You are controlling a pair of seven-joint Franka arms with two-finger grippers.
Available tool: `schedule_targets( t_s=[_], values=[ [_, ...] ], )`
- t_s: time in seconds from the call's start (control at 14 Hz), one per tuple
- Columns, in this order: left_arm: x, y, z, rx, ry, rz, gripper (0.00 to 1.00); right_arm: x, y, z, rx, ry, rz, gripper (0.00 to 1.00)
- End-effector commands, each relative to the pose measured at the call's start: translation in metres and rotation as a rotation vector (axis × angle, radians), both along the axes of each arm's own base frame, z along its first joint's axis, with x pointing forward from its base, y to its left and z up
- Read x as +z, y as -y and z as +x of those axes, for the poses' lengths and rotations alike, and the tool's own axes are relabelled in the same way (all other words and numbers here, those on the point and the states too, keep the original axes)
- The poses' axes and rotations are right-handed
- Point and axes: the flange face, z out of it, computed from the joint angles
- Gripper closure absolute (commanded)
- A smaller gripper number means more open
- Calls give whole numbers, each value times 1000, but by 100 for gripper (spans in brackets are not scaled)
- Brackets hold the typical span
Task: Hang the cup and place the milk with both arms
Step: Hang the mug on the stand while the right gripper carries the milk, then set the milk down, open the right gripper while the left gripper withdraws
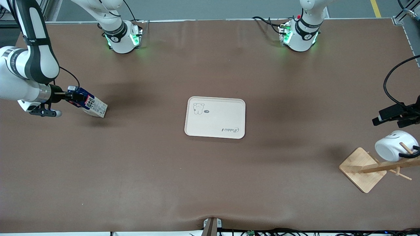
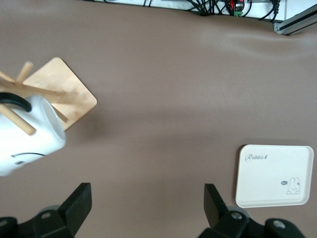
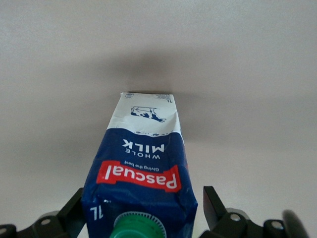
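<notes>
The right gripper [image 1: 70,96] is open around the blue, red and white milk carton [image 1: 91,105] at its gabled top, tilted near the right arm's table end, for carrying to the cream rectangular tray [image 1: 215,117], while the left gripper [image 2: 147,203], spread wide and empty, hangs above the white smiley mug [image 1: 394,145] already hooked on the wooden peg rack [image 1: 374,168].

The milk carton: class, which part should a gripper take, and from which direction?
Grip the milk by its blue upper part beside the cap, coming from the cap end: its flat parallel sides suit two fingers. The right gripper is open around it there, tilted. The left gripper waits open near the cup.
</notes>
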Motion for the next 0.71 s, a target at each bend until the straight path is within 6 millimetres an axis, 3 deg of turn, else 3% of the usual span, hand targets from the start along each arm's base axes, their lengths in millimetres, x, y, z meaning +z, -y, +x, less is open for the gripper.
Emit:
schedule_targets(
  t_s=[0.0, 0.21, 0.5, 0.64],
  values=[
    [20, 18, -18, 25, -22, 42, 0, 7, -5, -1, -13, -18, 19, 0],
    [28, 38, -28, 39, -49, 100, 0, 16, -11, 2, -20, -32, 48, 0],
    [37, 48, -38, 73, -70, 116, 0, 20, -16, 4, -8, -37, 50, 0],
    [38, 54, -40, 62, -74, 126, 0, 48, -20, 16, 11, -57, 60, 0]
  ],
)
